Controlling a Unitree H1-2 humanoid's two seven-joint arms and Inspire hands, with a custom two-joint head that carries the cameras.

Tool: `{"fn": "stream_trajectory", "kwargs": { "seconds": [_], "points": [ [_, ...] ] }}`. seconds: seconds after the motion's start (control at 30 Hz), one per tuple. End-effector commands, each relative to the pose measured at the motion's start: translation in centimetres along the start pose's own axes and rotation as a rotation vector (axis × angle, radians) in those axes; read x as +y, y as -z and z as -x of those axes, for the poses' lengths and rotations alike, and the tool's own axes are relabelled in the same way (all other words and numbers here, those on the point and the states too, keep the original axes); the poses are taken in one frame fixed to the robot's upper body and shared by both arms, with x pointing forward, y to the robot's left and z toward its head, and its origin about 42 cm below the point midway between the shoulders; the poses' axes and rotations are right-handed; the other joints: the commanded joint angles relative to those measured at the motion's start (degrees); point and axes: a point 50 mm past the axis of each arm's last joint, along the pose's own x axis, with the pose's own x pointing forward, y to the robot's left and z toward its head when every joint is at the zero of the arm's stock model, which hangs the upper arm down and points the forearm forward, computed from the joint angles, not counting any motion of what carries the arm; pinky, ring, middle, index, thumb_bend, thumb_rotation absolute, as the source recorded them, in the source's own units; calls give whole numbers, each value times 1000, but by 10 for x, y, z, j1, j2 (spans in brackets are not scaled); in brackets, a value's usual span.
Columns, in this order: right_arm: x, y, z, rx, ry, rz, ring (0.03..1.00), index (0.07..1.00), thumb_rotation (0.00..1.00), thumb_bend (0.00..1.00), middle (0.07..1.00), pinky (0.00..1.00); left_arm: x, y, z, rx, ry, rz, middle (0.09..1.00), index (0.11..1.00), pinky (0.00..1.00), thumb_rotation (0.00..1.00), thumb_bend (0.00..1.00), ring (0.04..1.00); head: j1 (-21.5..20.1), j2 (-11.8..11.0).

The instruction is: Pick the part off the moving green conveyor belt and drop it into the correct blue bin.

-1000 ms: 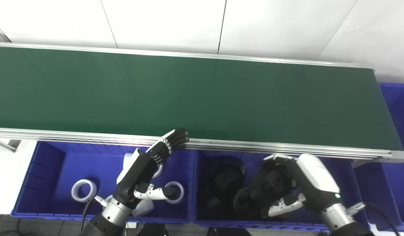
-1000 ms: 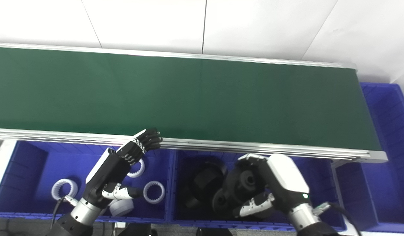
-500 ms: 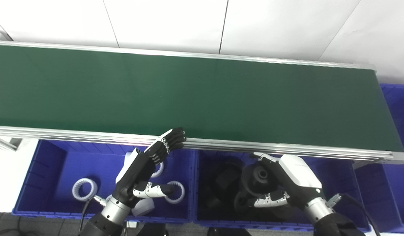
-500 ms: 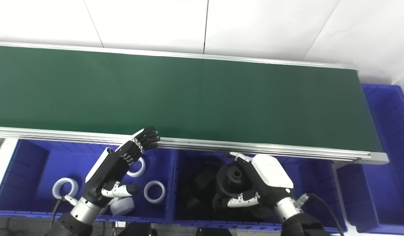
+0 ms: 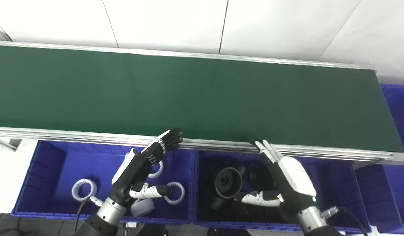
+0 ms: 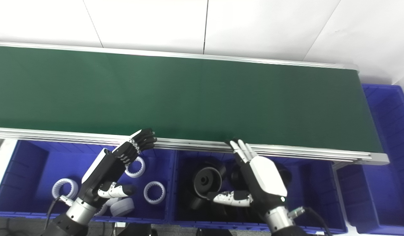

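The green conveyor belt (image 5: pixel 195 95) carries no part in view. My right hand (image 5: pixel 287 177) is open and empty above the middle blue bin (image 5: pixel 333 183), fingers stretched toward the belt's near rail. A black wheel-shaped part (image 5: pixel 227 177) lies in that bin among other black parts, just left of the hand. My left hand (image 5: pixel 146 164) is open and empty above the left blue bin (image 5: pixel 48 170), its fingertips (image 5: pixel 172 137) at the belt's near rail.
The left bin holds several white toothed rings (image 5: pixel 84 189) and a white disc (image 5: pixel 142 206). Another blue bin (image 5: pixel 397 108) stands at the belt's right end. The aluminium rail (image 5: pixel 90 137) runs between belt and bins. A white wall lies behind.
My right hand has opened and let go of the black wheel-shaped part, which now lies in the middle bin. The hand's fingers have stretched up toward the rail. My left hand has barely moved.
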Motion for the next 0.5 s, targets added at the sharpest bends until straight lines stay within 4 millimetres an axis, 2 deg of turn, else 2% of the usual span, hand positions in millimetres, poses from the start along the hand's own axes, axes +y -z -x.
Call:
{"fn": "stream_trajectory", "kwargs": {
  "seconds": [0.0,0.07,0.1,0.17,0.23,0.33,0.47],
  "points": [
    [1,-16,7,-116,70,-58,985,959,390,671,987,911,3,-11,-1,-53,-1,-40,913,906,876,563,781,898,0,-1],
    [7,-20,11,-163,86,-106,970,960,378,663,979,896,5,-11,-1,-50,-4,-46,914,907,885,564,786,901,0,-1],
    [14,-23,15,-180,91,-200,966,961,375,661,977,893,7,-12,0,-42,-8,-56,914,908,888,563,786,902,-7,0],
    [25,-29,19,-192,103,-335,905,958,409,721,941,846,12,-14,2,-34,-16,-77,924,914,908,555,775,918,-8,0],
    [34,-32,21,-188,101,-413,886,953,427,738,927,825,16,-15,5,-29,-22,-86,928,917,918,542,768,924,-10,1],
    [42,-33,20,-172,85,-477,867,950,466,770,916,783,21,-16,9,-13,-42,-116,926,916,910,544,769,925,-14,2],
    [49,-31,19,-147,76,-494,889,959,513,800,930,819,26,-21,17,40,-33,-168,943,927,917,592,804,933,-16,1]
  ]
}}
